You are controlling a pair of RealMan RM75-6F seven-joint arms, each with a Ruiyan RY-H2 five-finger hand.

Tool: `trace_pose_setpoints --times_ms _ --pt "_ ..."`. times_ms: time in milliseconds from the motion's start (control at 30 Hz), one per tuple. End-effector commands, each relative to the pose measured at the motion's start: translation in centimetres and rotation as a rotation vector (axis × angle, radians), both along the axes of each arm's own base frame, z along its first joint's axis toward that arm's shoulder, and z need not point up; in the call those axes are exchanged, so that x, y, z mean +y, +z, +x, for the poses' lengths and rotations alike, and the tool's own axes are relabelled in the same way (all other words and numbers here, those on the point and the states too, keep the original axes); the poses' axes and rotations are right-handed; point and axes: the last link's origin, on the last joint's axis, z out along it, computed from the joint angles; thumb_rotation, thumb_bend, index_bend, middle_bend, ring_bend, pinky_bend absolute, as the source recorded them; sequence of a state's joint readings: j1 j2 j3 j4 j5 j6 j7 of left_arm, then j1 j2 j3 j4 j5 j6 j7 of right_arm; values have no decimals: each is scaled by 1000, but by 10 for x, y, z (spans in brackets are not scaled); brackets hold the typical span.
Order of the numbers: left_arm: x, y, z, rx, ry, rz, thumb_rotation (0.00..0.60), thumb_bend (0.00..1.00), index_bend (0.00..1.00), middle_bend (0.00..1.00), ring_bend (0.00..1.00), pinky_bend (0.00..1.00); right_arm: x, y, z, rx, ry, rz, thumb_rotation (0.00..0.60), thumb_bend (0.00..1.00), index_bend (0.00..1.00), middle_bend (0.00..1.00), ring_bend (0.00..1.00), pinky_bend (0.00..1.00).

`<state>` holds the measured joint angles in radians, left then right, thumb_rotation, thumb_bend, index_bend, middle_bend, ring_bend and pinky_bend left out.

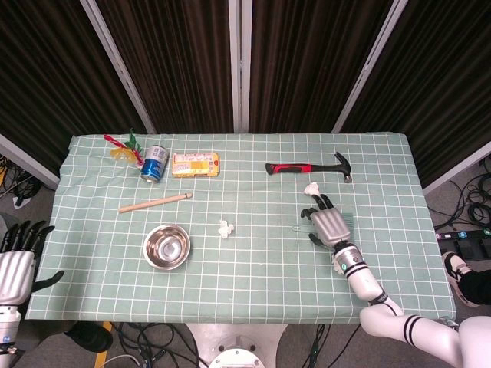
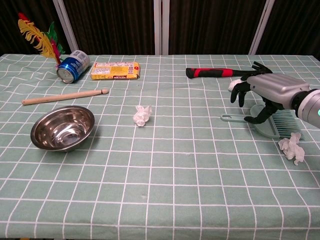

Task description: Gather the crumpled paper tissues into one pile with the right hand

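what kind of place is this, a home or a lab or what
Most likely a robotics lab or test cell, not a home: dark curtain panels wall in the table, loose cables trail on the floor, and unrelated props like a hammer lie spread out.

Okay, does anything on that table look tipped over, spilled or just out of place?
The blue drink can lies on its side near the far left corner, beside the feathered toy; no spill shows. Three crumpled white tissues lie scattered, not yet piled.
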<state>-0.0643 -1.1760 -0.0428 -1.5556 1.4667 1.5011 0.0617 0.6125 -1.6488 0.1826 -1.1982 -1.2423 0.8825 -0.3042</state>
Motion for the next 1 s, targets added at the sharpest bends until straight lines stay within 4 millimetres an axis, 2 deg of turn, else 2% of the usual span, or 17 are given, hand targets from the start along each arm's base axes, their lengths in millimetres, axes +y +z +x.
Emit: trace_pose_setpoints --times_ms 33,300,700,867,1000 --pt "1 -1 0 -1 -1 -4 600 0 162 101 42 57 -1 -6 2 32 15 0 600 219 357 406 28 9" --pt "1 -3 -4 -10 9 -11 600 0 162 101 42 57 0 -19 -1 96 33 -7 600 231 385 437 43 9" --pt "0 -5 -8 -21 18 -15 600 0 162 101 42 57 0 -28 -3 148 53 -11 600 258 477 506 104 9" --pt "-1 -6 -10 -25 21 -12 600 0 162 101 42 58 1 -25 -2 145 62 -21 600 289 493 529 135 24" --pt "-1 -5 -10 -27 22 -11 600 0 162 101 41 58 -2 -13 2 105 76 -39 600 356 538 570 195 100"
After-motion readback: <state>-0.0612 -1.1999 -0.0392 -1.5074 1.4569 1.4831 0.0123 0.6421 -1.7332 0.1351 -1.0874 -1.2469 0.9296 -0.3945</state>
